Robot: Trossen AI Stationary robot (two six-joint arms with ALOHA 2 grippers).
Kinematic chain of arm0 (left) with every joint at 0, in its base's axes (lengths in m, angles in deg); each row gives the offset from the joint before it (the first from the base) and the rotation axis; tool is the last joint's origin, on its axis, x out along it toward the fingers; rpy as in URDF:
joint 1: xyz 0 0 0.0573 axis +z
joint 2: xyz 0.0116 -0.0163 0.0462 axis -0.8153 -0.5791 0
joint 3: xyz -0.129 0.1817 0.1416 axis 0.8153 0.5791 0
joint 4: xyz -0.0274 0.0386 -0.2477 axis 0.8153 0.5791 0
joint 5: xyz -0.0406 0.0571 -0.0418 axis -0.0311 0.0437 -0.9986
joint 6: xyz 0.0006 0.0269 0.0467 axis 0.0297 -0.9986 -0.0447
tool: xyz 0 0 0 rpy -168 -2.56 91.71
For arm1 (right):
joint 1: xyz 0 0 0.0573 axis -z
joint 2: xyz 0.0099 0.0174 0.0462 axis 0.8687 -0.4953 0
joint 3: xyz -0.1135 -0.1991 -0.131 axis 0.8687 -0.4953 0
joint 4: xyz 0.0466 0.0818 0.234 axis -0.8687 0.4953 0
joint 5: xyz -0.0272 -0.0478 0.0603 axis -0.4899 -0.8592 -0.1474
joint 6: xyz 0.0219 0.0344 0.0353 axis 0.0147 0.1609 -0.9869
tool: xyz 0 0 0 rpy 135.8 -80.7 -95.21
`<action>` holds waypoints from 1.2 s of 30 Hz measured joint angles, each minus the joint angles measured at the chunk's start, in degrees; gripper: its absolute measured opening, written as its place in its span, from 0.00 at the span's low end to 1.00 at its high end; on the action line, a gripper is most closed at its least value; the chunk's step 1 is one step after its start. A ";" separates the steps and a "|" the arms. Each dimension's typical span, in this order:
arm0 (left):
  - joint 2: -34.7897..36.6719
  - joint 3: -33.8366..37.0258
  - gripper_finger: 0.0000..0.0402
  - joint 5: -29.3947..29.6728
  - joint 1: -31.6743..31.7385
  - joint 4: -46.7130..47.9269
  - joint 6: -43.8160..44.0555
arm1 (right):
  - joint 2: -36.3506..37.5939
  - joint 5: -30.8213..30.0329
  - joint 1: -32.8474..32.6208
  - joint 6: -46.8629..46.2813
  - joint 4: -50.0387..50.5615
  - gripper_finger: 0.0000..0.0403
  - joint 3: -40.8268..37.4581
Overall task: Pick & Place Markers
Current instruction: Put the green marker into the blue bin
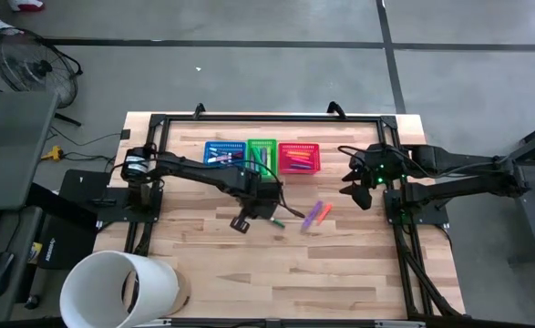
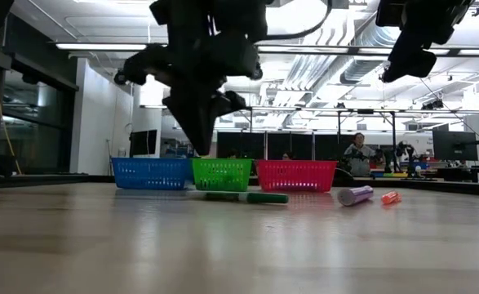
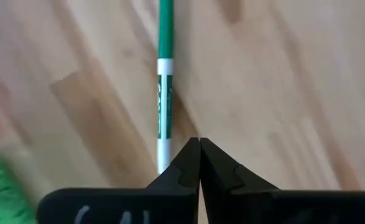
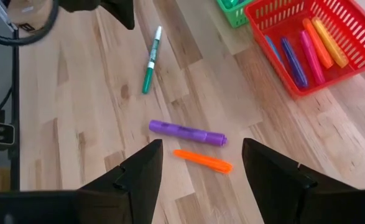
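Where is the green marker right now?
In the high view the green marker lies flat on the table, just in front of the green basket, beside the left gripper and left of the purple marker.

Bare table (image 1: 249,273) lies open; three baskets (image 1: 262,157) block the far edge.

Three baskets (image 1: 262,156), three loose markers (image 4: 187,133)

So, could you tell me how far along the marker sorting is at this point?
Mostly done: markers already lie in the red basket and the blue basket. In hand: nothing; the left gripper is shut, empty, above the green marker. Left: that one, the purple marker and orange marker. The right gripper waits open.
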 joint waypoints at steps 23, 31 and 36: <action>-7.65 0.01 0.49 10.88 3.86 -12.90 -11.49 | 0.01 -0.76 0.01 -1.43 0.07 0.52 0.00; -8.67 -0.83 0.49 3.75 10.48 -13.82 -8.93 | 0.00 -0.75 0.01 -1.99 0.07 0.52 0.00; -11.23 -1.25 0.49 -2.17 12.57 -8.09 -9.17 | -0.02 -0.77 0.01 -2.09 0.07 0.52 0.00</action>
